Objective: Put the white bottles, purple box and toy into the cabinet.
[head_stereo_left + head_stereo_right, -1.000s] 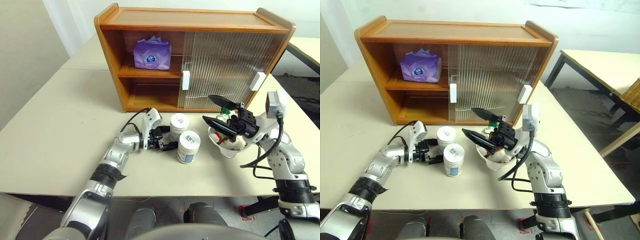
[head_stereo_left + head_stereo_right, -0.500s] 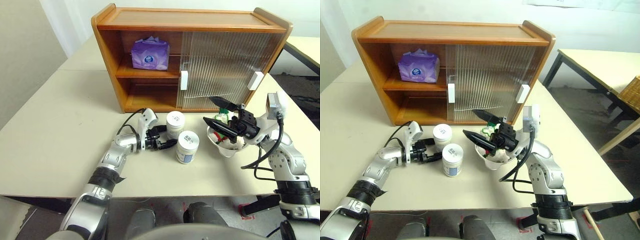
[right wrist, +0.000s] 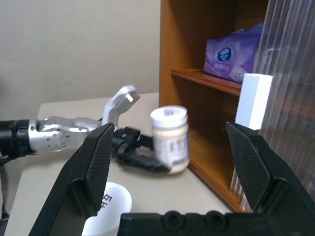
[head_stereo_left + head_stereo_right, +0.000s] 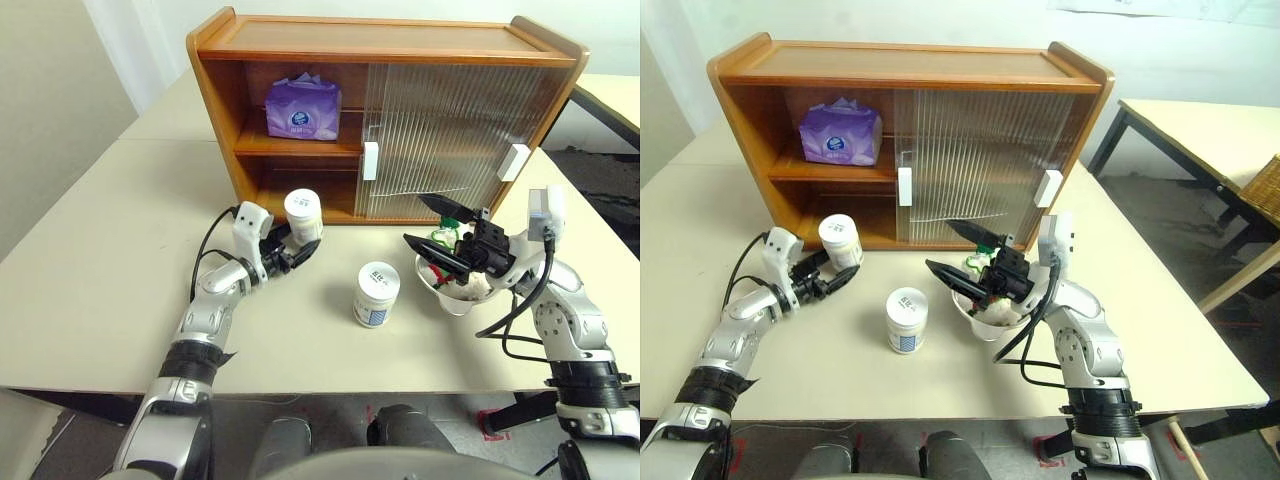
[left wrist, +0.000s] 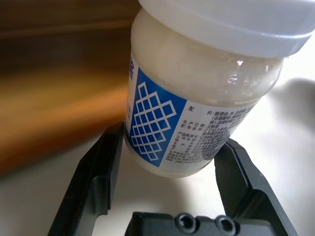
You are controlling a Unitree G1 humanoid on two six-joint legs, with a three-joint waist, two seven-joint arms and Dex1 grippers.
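My left gripper point(image 4: 298, 243) is shut on one white bottle point(image 4: 303, 213), holding it a little above the table in front of the cabinet's point(image 4: 380, 40) open lower-left shelf. The left wrist view shows both fingers point(image 5: 96, 179) against the blue-labelled bottle point(image 5: 197, 98). The other white bottle point(image 4: 376, 293) stands alone on the table. On the upper shelf sits the purple box point(image 4: 303, 108). The toy point(image 4: 437, 272) lies in a white bowl point(image 4: 455, 302), partly hidden by my right gripper point(image 4: 415, 218), which hovers open over it with nothing in it.
The cabinet's ribbed sliding doors point(image 4: 440, 130) cover its right half, so just the left openings are free. The table point(image 4: 120, 230) stretches wide to the left of my left arm. A second table point(image 4: 1200, 125) stands off to the right.
My left gripper has carried its white bottle away from the other one, leftward, up and toward the cabinet's open lower shelf. The right arm has stayed still.
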